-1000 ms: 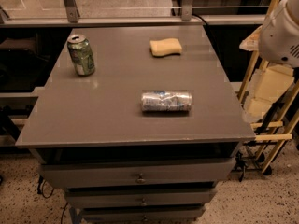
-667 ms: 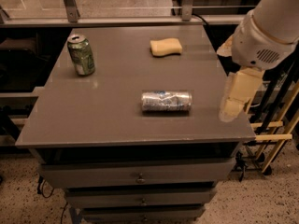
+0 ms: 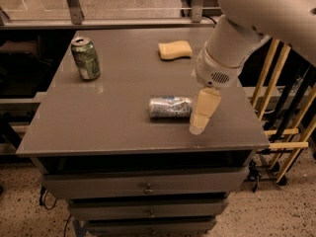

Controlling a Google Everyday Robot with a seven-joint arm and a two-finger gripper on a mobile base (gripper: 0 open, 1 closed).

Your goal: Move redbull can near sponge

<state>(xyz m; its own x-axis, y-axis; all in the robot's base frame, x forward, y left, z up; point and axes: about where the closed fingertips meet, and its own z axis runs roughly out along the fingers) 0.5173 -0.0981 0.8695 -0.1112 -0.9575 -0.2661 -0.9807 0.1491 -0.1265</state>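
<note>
The redbull can (image 3: pixel 170 107) is a slim silver can with blue markings, lying on its side near the middle of the grey table (image 3: pixel 113 127). The pale yellow sponge (image 3: pixel 175 50) lies at the far side of the table, a good way behind the can. My gripper (image 3: pixel 201 115) hangs from the white arm that reaches in from the upper right. It points down just to the right of the can's right end, close above the tabletop. It holds nothing.
A wider green can (image 3: pixel 86 58) stands upright at the far left of the table. Drawers (image 3: pixel 148 187) sit under the tabletop. Wooden rods (image 3: pixel 286 132) lean to the right of the table. A railing runs behind.
The arm has swung in from the right edge and leftwards over the table, bringing the gripper down beside the redbull can's right end. The cans and sponge have not moved.
</note>
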